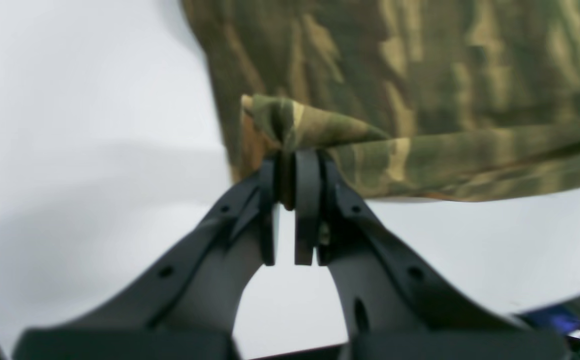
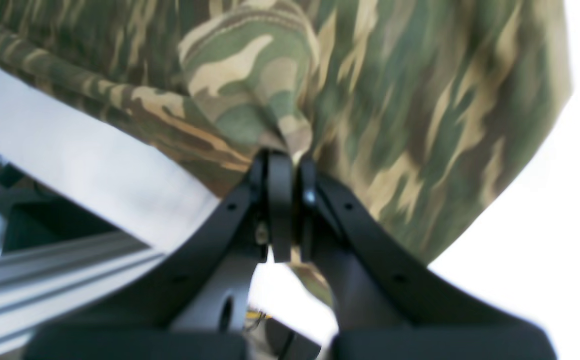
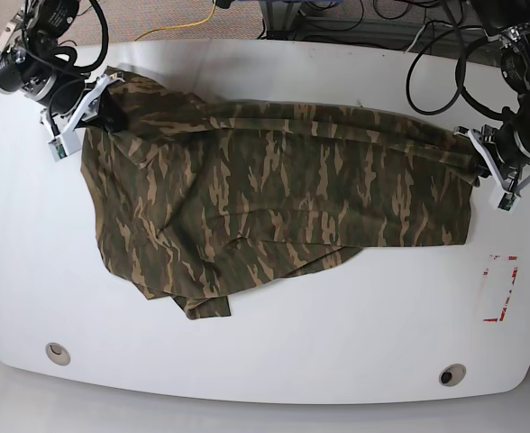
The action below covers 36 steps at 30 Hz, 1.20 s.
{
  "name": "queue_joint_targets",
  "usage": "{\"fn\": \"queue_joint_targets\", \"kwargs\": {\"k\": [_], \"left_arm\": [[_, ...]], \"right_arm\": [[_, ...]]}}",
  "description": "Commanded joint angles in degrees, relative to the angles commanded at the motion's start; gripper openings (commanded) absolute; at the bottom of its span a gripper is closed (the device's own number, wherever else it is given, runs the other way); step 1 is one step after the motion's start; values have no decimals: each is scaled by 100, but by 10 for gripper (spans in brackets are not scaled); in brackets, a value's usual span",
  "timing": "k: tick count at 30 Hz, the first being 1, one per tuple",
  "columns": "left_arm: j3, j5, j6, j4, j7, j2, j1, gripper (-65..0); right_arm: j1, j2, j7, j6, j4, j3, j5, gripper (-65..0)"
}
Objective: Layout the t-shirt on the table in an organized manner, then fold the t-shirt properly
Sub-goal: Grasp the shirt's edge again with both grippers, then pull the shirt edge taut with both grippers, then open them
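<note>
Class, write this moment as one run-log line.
left gripper: shut on t-shirt edge | right gripper: shut on t-shirt | shirt: stretched between arms on table, rumpled, unfolded

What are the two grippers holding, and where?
Both hold the soft camouflage t-shirt: left gripper pinches its corner, right gripper a bunched edge.

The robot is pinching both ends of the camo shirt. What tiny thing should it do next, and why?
Probably carry the two held ends toward the front, over the shirt. The left end effector and right end effector are each shut on an edge of the t-shirt, but its lower part lies bunched and wrinkled on the table. Carrying them over should fold the held edge onto the shirt.
</note>
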Motion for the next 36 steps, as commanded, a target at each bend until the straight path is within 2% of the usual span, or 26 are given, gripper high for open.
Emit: {"fn": "queue_joint_targets", "kwargs": {"k": [5,11,15,20,25,29,33,36], "left_arm": [[264,334,-9,-132,-9,9,-185,-619],[299,387,-9,-703,-9,0,-475,-619],[299,396,-9,-1002,-26,-18,-589,-619],[308,396,-9,-1231,-352,-26,-607,-619],[334,404,-9,-1380,-404,-26,-633,-618],[527,404,-9,-1574,-475,-62,-642,-618],[686,404,-9,-1644,-730,-123,-633,-618],[747,404,-9,-1644,-897,-158,-615,-618]], "right_arm": [[299,62,0,0,-9,0,-18,-650],[554,132,-9,0,-167,-44,-229,-650],[730,158,0,0,-404,-334,-466,-648],[949,123,9,0,-510,-607,-721,-648],[1160,123,18,0,-695,-765,-888,-648],[1319,149,18,0,-941,-774,-1081,-648],[1459,158,18,0,-1011,-782,-1169,-647],[1565,158,-13,0,-1002,-782,-1134,-625]]}}
